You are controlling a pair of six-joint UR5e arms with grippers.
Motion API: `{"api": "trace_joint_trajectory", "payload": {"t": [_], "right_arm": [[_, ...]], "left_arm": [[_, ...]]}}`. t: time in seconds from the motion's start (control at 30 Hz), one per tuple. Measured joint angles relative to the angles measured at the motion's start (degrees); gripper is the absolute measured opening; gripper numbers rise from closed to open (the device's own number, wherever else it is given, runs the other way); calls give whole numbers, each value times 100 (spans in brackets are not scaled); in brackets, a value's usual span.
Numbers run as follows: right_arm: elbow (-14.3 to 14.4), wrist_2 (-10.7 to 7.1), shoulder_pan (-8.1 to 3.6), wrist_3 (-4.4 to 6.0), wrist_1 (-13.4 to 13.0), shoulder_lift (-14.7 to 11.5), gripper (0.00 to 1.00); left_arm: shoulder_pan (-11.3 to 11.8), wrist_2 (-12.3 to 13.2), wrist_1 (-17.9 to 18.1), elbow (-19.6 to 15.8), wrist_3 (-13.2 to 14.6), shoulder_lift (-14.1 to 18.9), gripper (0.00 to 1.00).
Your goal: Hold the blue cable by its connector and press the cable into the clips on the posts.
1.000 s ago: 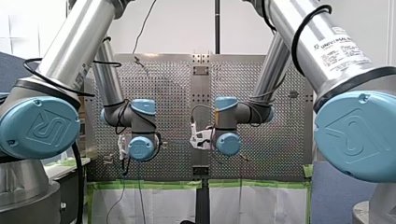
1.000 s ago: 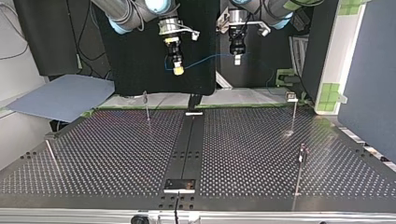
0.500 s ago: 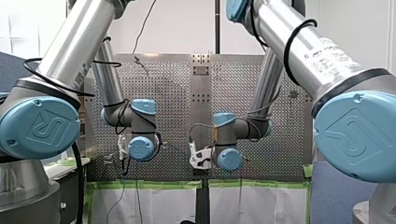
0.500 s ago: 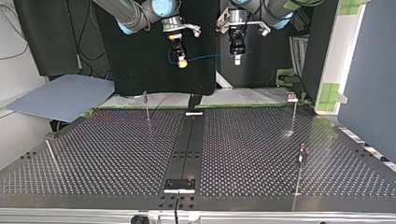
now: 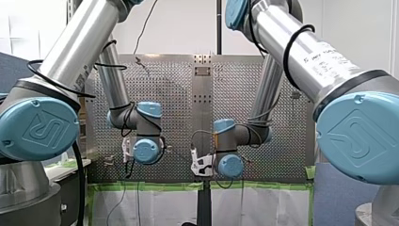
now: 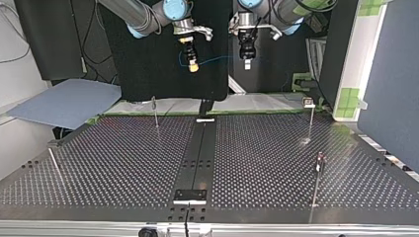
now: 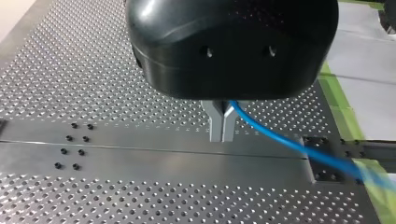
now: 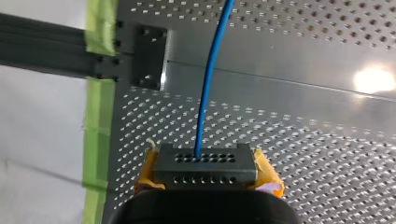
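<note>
One blue cable [image 6: 217, 59] hangs in the air, strung between the two grippers, well above the perforated table [image 6: 123, 163] and near its edge on the arms' side. Its dark connector [image 8: 205, 165] is clamped between the yellow pads [image 8: 267, 177] of my right gripper [image 6: 193, 66], and the cable runs sideways across to my left gripper. My left gripper [image 7: 222, 135] has its metal fingers pinched together on the cable further along. Thin posts [image 6: 155, 112] stand on the table, well below the cable and apart from it.
</note>
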Motion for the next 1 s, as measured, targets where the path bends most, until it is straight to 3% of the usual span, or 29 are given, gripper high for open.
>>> {"api": "trace_joint_trajectory", "payload": {"t": [0.23,0.43,0.57,1.0], "right_arm": [[-103,-221,-39,326,90,-330,2],[-394,-514,-65,612,391,-673,2],[-606,-570,-70,661,606,-890,2],[-1232,-613,-100,671,1231,-1516,2]], "left_arm": [[41,-95,-347,252,-210,281,0],[93,-177,-662,357,-437,602,0],[144,-248,-882,505,-472,826,0],[343,-289,-1516,859,-476,1458,0]]}}
